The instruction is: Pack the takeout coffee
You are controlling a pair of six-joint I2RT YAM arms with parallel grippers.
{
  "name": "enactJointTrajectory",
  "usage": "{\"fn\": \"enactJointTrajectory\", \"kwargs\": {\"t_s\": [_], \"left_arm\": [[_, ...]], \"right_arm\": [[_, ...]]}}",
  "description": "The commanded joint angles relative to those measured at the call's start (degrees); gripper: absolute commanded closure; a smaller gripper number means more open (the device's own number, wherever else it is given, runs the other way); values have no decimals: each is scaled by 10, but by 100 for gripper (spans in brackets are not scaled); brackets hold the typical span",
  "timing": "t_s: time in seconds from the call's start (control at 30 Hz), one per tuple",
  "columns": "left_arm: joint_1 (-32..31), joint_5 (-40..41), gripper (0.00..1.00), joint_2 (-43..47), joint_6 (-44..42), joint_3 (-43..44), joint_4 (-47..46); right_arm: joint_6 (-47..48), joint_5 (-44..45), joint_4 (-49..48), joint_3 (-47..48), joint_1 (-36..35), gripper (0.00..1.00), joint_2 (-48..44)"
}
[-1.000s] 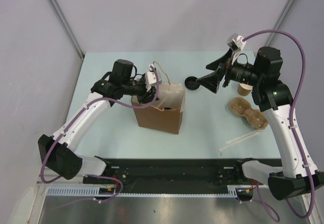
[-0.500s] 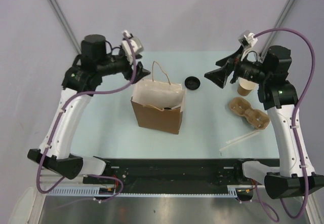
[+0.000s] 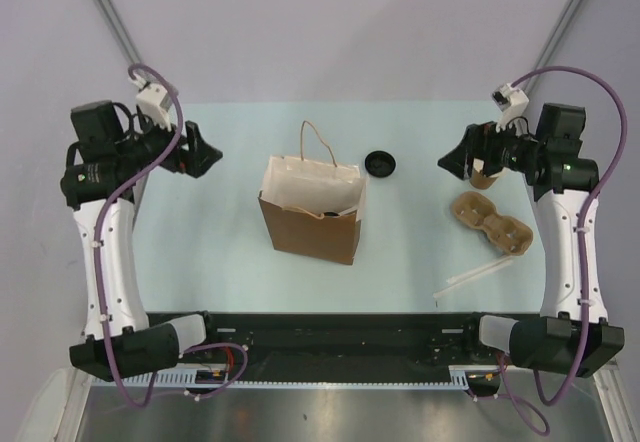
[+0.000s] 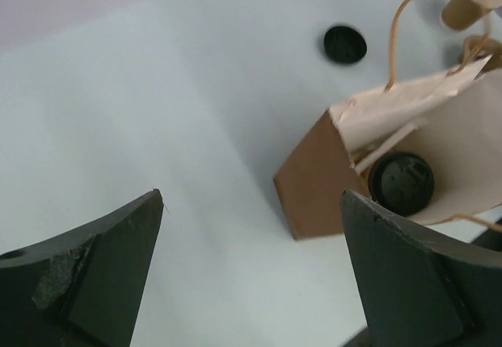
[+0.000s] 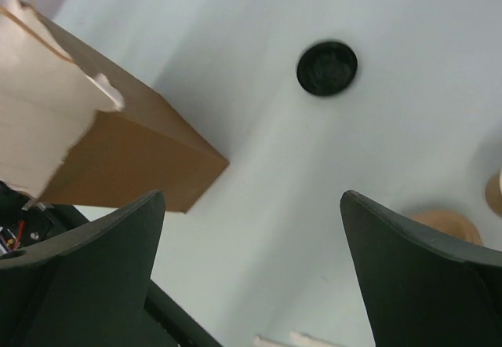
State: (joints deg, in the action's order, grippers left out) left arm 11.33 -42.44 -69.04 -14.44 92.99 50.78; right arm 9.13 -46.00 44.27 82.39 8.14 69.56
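Inside the upright paper bag (image 3: 310,230) at mid-table sits the lidded takeout coffee (image 4: 401,183), while the left gripper (image 3: 205,156) hangs agape and empty at far left on its reared-up arm, and the right gripper (image 3: 455,162), likewise spread wide, hovers beside an unlidded cup (image 3: 485,175).

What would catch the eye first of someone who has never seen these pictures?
A brown paper bag stands open in the middle of the table, and the left wrist view shows a round black lid inside it. A loose black lid lies alone beyond the bag. The left gripper and the right gripper hang open at the two sides, holding nothing.
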Motion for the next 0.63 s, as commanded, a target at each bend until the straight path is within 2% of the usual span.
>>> {"fn": "enactJointTrajectory", "kwargs": {"t_s": [0.0,0.2,0.3,0.47,0.6], "left_arm": [[33,-14,1,5,-8,-131,63],[40,62,0,56,-31,-296,10],[40,77,0,78,-36,-339,-10],[40,88,0,87,-40,-367,-19],[40,85,1,89,-28,-349,-26]], "right_arm": [[75,42,94,-26,28,0,-3],[106,72,90,-125,39,0,-38],[112,87,82,-184,41,0,-62],[121,96,72,-237,41,0,-92],[107,93,53,-231,42,0,-101]]}}
